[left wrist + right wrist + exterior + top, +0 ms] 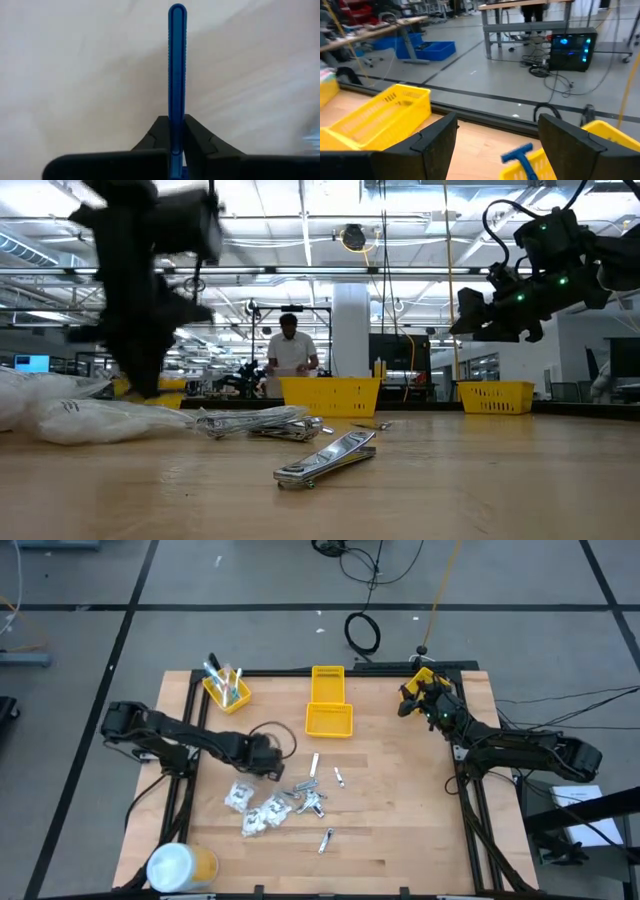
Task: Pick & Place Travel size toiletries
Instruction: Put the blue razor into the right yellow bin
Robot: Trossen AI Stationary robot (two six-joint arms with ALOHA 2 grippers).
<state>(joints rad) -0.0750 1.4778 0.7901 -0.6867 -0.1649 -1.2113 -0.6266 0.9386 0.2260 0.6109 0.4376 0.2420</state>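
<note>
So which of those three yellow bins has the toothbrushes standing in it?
The far-left bin, tilted at the table's back corner, holds the upright toothbrushes. The long middle bin looks empty, and the right bin sits under the right gripper.

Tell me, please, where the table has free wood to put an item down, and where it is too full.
Free wood: the wide patch on the table between the silvery pieces and the right arm; also the front edge beside the white-and-yellow cylinder. Crowded: around the white packets near the left gripper, which holds a blue razor, and the back edge with the yellow bins.
</note>
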